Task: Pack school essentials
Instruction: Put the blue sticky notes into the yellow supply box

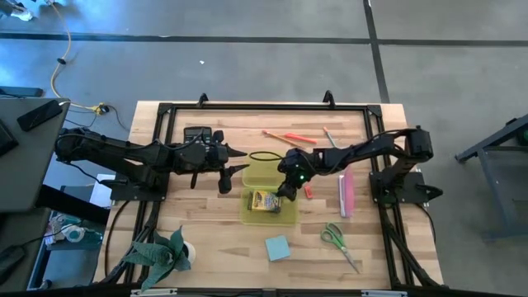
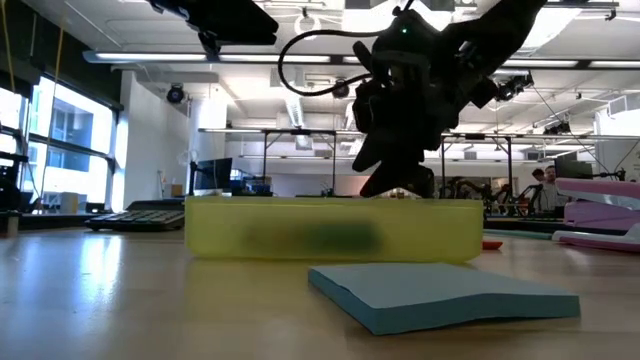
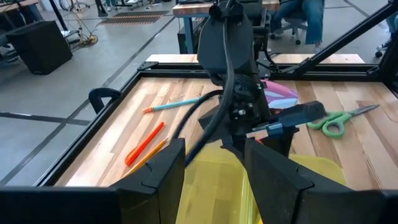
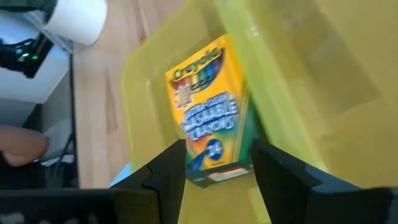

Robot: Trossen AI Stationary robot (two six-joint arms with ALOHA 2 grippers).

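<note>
The yellow-green crayon box lies flat on the floor of a translucent yellow-green case. My right gripper hangs open over the case, at about rim height in the low view, with its fingers on either side of the box's near end and above it. My left gripper is open at the case's left edge. The light blue sticky-note pad, green-handled scissors, orange pens, thin pencil and red eraser lie on the table.
A pink stapler lies right of the case and a black calculator sits at the far left. A green plant-like thing and a white pot sit at the near left corner. Bare wood shows near the sticky-note pad.
</note>
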